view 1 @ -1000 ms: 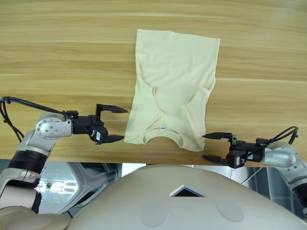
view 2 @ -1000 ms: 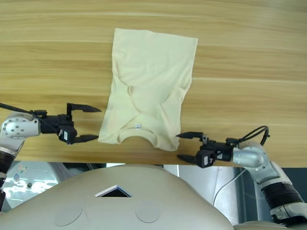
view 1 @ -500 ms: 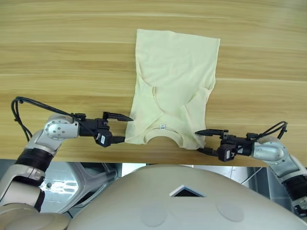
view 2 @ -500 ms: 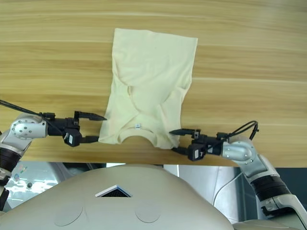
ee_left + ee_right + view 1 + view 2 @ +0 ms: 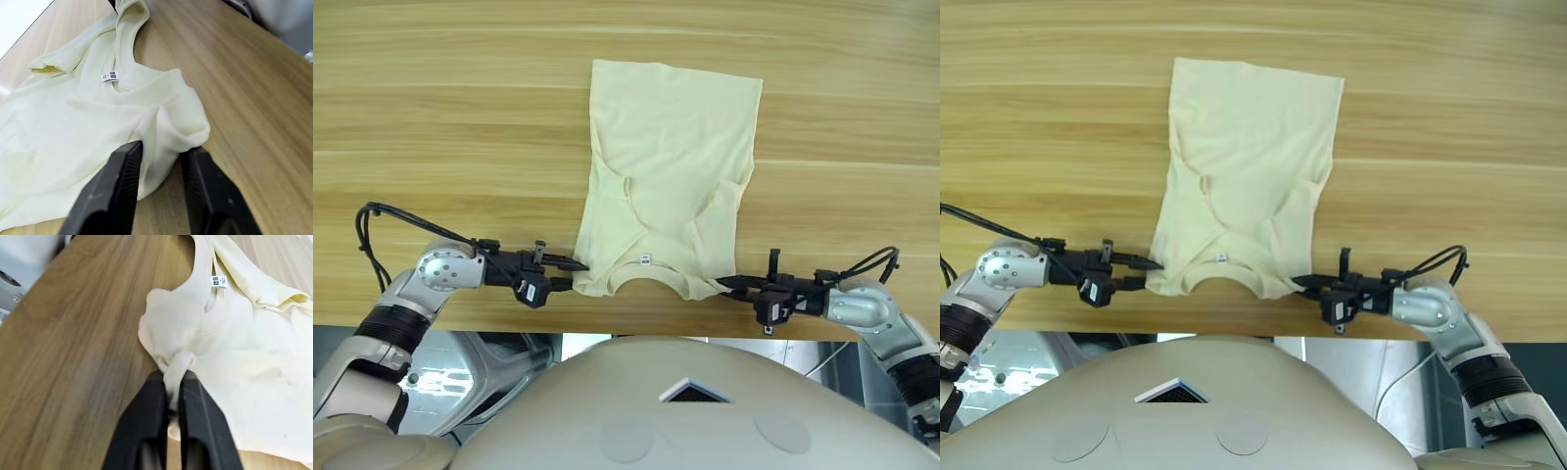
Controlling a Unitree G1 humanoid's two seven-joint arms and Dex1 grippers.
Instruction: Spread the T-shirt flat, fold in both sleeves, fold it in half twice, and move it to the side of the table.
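Probably a lab or test room: bare wood-grain table point(image 5: 440, 117) across the frame, grey tiled floor point(image 5: 842, 354) at lower right.

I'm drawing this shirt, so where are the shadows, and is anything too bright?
Left eye view: even light, only faint shadows along the T-shirt's creases. Left wrist view: a dark shadow under the cloth bunched between the fingers of the left hand; beyond the table edge it glares plain white. Right wrist view: soft shading in the fold pinched by the right hand.
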